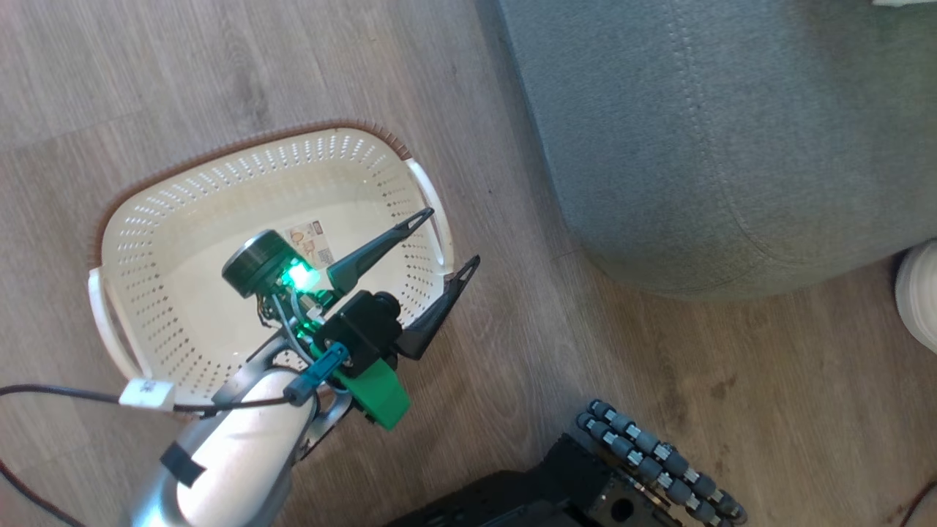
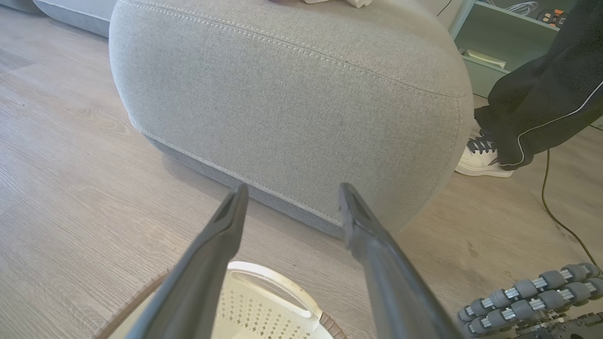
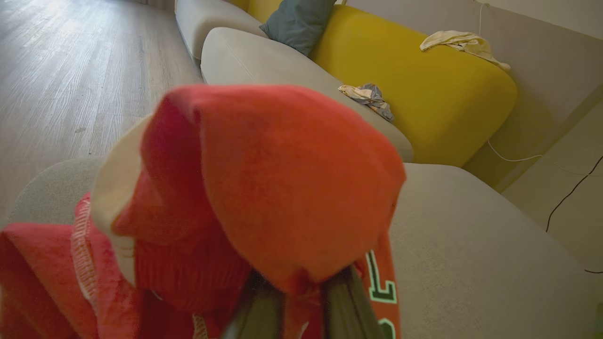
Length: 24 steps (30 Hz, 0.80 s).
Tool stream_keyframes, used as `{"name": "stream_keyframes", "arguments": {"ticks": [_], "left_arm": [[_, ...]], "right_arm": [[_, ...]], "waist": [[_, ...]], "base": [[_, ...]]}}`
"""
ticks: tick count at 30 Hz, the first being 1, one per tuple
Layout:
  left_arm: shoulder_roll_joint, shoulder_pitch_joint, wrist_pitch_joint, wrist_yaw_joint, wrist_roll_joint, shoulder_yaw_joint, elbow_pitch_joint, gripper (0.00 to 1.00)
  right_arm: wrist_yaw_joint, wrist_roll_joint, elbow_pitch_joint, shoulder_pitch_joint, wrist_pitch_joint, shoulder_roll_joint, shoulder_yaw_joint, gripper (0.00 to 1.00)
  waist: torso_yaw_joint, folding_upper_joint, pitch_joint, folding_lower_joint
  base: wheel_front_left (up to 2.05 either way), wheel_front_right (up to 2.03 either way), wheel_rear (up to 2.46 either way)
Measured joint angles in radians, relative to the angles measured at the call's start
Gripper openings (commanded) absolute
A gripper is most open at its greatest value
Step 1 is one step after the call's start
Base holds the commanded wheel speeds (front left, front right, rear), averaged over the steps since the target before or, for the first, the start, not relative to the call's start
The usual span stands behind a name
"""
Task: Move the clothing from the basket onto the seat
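The cream basket (image 1: pixel 183 212) stands on the wood floor at the left, with nothing in it but a label. My left gripper (image 1: pixel 454 236) hovers open over the basket's right rim, nothing between its fingers. In the left wrist view the same gripper (image 2: pixel 293 188) points at the seat's rounded front (image 2: pixel 292 94), with the basket rim (image 2: pixel 264 301) below. The grey-green seat (image 1: pixel 695 132) fills the upper right. Red clothing (image 3: pixel 282 188) with white trim and lettering drapes over my right gripper (image 3: pixel 301 294), which is shut on it above the seat cushion (image 3: pixel 471 263); its fingertips are hidden by fabric.
A person stands by the seat's corner: a white shoe (image 1: pixel 919 293) and a dark trouser leg (image 2: pixel 541 94). My wheeled base (image 1: pixel 659 461) is at the bottom. A yellow backrest (image 3: pixel 414 84), a blue-grey cushion (image 3: pixel 297 21) and small garments (image 3: pixel 367 96) lie beyond.
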Motion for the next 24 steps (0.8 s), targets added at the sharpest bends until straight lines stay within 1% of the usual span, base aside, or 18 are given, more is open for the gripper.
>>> {"name": "stream_keyframes", "arguments": {"ticks": [5,11,18,19,20,21,24], "left_arm": [[0.000,-0.004,0.000,0.000,0.000,0.002,-0.002,1.00],[-0.007,-0.023,0.000,0.000,0.000,0.001,-0.004,1.00],[-0.023,-0.023,0.000,0.000,0.000,0.001,-0.004,1.00],[-0.025,-0.023,0.000,0.000,0.000,0.001,-0.005,1.00],[-0.027,-0.023,0.000,0.000,0.000,0.001,-0.007,1.00],[-0.030,-0.023,0.000,0.000,0.000,0.001,-0.009,1.00],[-0.040,-0.023,0.000,0.000,0.000,0.000,-0.009,1.00]], "right_arm": [[0.000,-0.050,0.089,-0.040,-0.004,0.002,0.023,0.00],[0.000,-0.106,0.157,-0.052,-0.007,0.028,0.053,0.00],[0.000,-0.134,0.191,-0.055,-0.007,0.028,0.053,0.00],[0.000,-0.134,0.190,-0.055,-0.007,0.028,0.054,0.12],[0.000,-0.134,0.187,-0.055,-0.007,0.027,0.054,0.43],[0.000,-0.134,0.182,-0.054,-0.007,0.028,0.055,1.00],[0.000,-0.134,0.170,-0.054,-0.007,0.028,0.053,1.00]], "waist": [[0.023,0.0000,0.013,0.0000],[0.048,0.0000,0.024,0.0000],[0.076,0.0000,0.017,-0.0001],[0.078,0.0000,0.015,-0.0001],[0.081,0.0000,0.013,-0.0001],[0.083,0.0000,0.011,-0.0001],[0.085,0.0000,-0.004,-0.0001]], "base": [[0.00,0.00,0.00],[0.00,0.00,0.00],[0.00,0.00,0.00],[0.00,0.00,0.00],[0.00,0.00,0.00],[0.00,0.00,0.00],[0.00,0.00,0.00]]}}
